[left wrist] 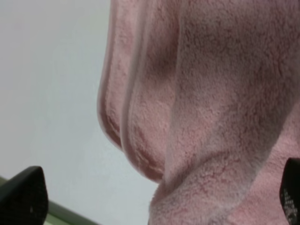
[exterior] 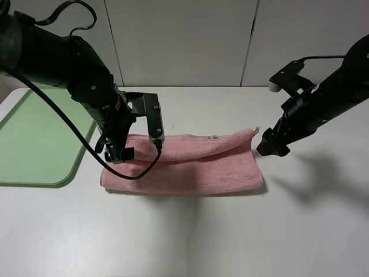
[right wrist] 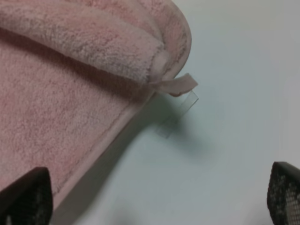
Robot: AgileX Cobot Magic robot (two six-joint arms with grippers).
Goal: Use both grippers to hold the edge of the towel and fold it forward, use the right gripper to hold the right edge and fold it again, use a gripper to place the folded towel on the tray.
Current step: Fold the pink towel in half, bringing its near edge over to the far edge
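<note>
While left fingers (exterior: 157, 137) overlap towel (exterior: 202, 167), corner hidden

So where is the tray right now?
In the exterior high view the green tray sits at the far left of the table, just left of the pink towel.

The pink fluffy terry towel (exterior: 190, 164) lies on the white table (exterior: 230, 231), folded once along its length, its long side running left to right in the high view. The upper layer sits loose and bulging, set back so that a strip of the lower layer shows along the near edge. A small pink loop tag (right wrist: 176, 85) sticks out at its far right corner. The light green flat tray (exterior: 34, 138) with rounded corners lies near the towel's left end, apart from it.
</note>
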